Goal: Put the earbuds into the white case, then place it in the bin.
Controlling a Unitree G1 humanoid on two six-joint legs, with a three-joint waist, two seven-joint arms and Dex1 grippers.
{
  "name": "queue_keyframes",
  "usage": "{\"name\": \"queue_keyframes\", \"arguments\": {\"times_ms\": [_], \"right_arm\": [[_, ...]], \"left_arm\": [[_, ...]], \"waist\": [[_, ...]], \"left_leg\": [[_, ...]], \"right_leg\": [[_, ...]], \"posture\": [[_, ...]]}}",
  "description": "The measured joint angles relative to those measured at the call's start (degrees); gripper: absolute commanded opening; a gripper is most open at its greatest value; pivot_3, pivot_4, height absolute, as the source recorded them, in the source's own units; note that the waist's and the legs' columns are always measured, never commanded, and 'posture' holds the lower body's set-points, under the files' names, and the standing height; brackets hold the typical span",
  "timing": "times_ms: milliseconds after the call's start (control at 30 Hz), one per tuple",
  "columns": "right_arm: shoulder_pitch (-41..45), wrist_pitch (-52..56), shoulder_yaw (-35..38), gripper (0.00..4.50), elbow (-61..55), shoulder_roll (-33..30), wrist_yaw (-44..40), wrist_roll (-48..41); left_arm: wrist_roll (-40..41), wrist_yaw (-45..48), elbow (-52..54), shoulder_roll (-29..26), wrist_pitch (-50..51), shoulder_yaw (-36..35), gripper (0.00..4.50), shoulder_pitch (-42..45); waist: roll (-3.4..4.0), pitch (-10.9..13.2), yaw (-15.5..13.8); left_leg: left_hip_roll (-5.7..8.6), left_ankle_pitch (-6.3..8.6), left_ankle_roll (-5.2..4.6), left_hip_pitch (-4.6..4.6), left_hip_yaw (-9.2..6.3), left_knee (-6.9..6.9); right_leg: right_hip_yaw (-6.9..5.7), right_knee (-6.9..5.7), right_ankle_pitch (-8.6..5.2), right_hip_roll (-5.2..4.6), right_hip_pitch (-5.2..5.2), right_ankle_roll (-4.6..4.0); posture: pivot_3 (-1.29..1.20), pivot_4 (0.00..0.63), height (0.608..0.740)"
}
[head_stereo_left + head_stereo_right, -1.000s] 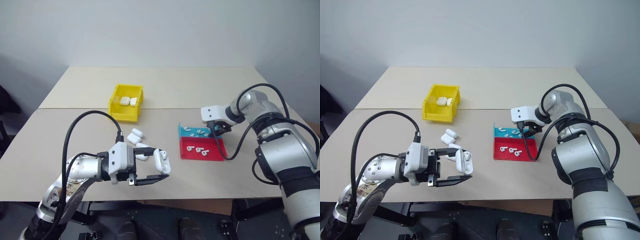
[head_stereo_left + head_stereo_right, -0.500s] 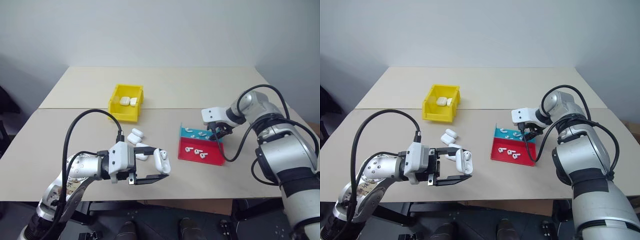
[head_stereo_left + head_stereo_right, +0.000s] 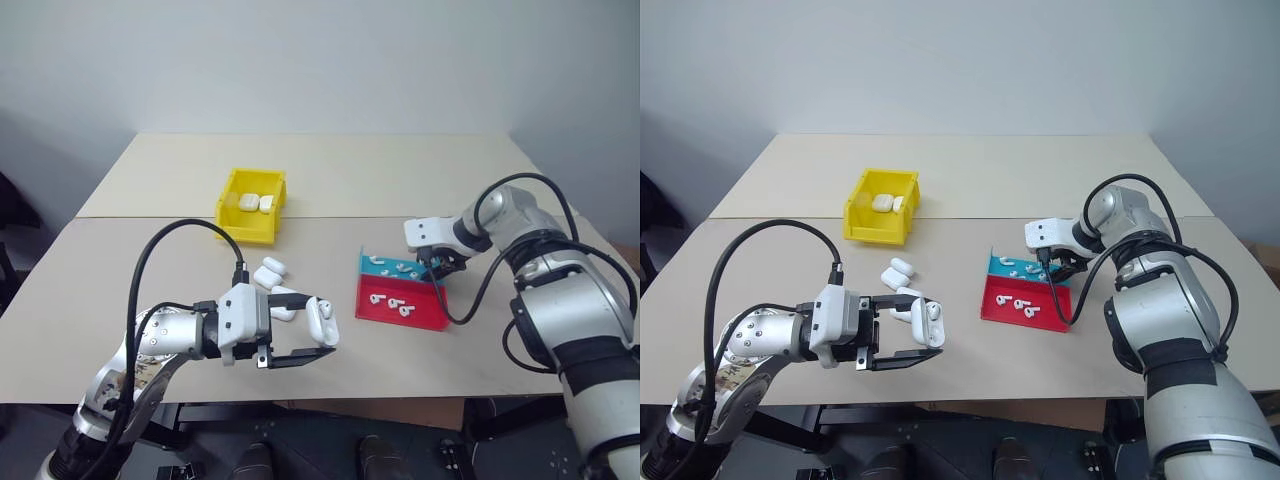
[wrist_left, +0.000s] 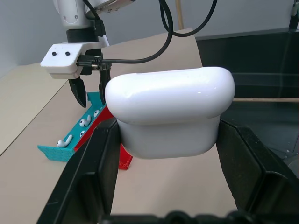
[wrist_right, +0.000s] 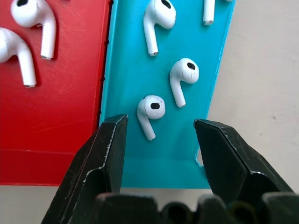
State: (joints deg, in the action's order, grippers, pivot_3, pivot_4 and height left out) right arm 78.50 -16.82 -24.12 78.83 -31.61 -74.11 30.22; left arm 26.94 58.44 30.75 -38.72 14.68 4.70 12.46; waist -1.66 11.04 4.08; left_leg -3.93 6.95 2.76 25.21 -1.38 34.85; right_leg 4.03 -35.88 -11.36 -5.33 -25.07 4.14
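Over the tray's (image 3: 425, 318) teal half, the right gripper (image 5: 159, 140) hangs spread around one earbud (image 5: 150, 110); the left gripper (image 3: 312, 340) pinches a case (image 3: 322, 322).

Glossy white rounded earbud case (image 3: 322, 322) lid-open off the table, tiny white stemmed earbuds (image 5: 150, 111) scattered flat in tray, bright yellow open-top plastic bin (image 3: 252, 206) holding two cases

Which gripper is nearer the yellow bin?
Left. The left gripper, shut on a white case, is in front of the bin; the right gripper is far across, over the tray.

Left end effector (image 3: 322, 338) clamped; right (image 5: 158, 140) — agape
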Motion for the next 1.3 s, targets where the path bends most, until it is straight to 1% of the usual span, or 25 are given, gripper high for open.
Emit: {"name": "queue_keyframes", "arguments": {"times_ms": [267,533,867,1300], "right_arm": [[-0.20,-0.26,0.21,2.86,0.03,0.01,-1.32,-0.02],[-0.20,1.83,2.20,2.86,0.03,0.20,-5.76,-1.03],[-0.19,10.63,3.35,2.86,0.11,0.97,-5.86,-1.71],[-0.20,11.13,4.36,2.86,0.11,1.21,-4.51,-2.01]], "left_arm": [[-0.13,-0.05,0.00,0.00,-0.01,0.00,2.82,-0.19],[-0.35,0.04,-0.04,0.00,-0.93,0.00,2.82,-0.48],[-0.92,0.57,-0.30,0.00,-1.78,0.00,2.82,-0.44],[-1.18,0.55,-0.30,-0.07,-1.83,0.00,2.82,-0.87]], "waist": [[0.00,0.00,0.01],[0.00,0.00,0.01],[0.00,0.00,0.01],[0.00,0.00,0.03]], "left_leg": [[0.00,0.00,0.00,0.00,0.00,0.00],[0.00,0.00,0.00,-0.01,0.00,0.00],[0.00,-0.01,0.01,-0.01,-0.01,0.01],[0.00,-0.01,0.01,-0.01,-0.01,0.01]], "right_leg": [[0.00,0.00,0.00,0.00,0.00,0.00],[0.00,-0.02,0.00,0.01,0.00,0.00],[0.00,-0.04,0.00,0.01,0.00,0.00],[0.00,-0.04,0.00,0.01,0.00,0.00]], "posture": [[0.00,0.150,0.740],[0.00,0.150,0.740],[0.00,0.150,0.740],[0.00,0.150,0.740]]}}
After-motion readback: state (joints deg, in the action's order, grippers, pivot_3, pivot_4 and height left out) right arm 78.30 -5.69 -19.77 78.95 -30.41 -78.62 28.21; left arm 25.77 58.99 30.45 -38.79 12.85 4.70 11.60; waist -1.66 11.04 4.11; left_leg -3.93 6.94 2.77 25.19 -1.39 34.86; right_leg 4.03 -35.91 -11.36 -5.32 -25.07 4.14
